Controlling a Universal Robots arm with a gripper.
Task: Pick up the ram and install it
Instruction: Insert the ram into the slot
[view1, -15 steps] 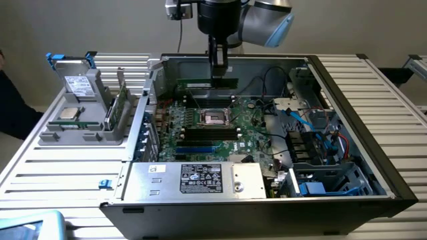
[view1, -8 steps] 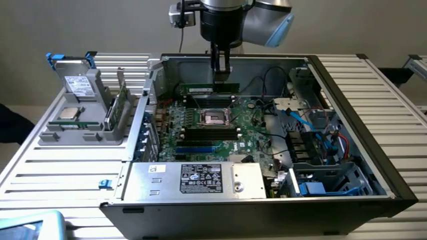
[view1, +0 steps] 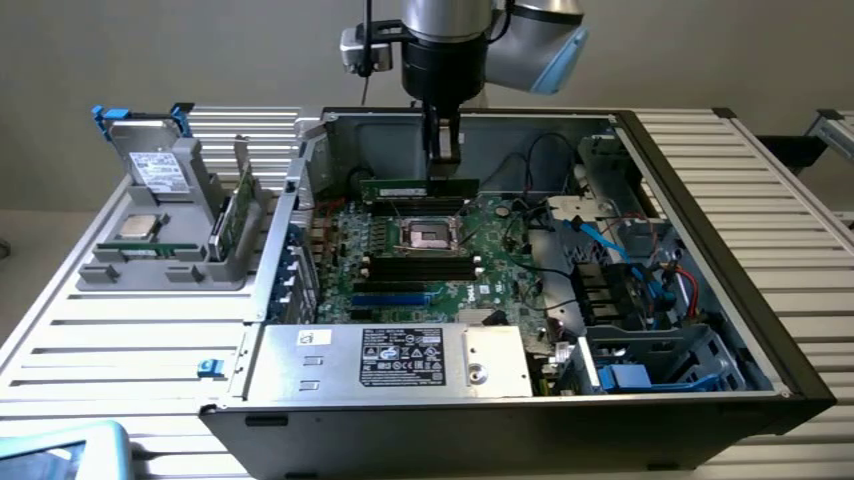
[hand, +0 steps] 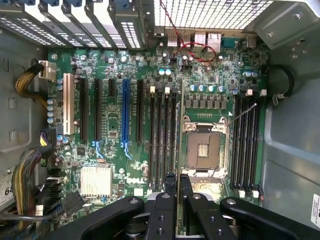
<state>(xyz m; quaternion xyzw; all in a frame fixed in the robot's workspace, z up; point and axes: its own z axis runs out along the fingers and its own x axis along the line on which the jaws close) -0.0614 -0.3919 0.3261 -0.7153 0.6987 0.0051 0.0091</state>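
The ram (view1: 400, 189), a long thin green stick, hangs level inside the open computer case (view1: 747, 250), above the motherboard (view1: 514, 255) and just behind the CPU socket (view1: 430, 235). My gripper (view1: 442, 172) comes straight down from above and is shut on the ram's upper edge. In the wrist view the gripper (hand: 177, 182) holds the ram (hand: 178, 145) edge-on, lined up beside the black memory slots (hand: 162, 140) next to the socket (hand: 203, 150). The ram is still above the board, not seated.
A grey fixture (view1: 160, 260) at the exterior view's left holds a silver processor chip (view1: 138, 225) and another upright green board (view1: 238, 215). The power supply box (view1: 387, 358), drive cages (view1: 641, 350) and cables (view1: 601, 240) crowd the case. More memory slots (hand: 245, 145) lie past the socket.
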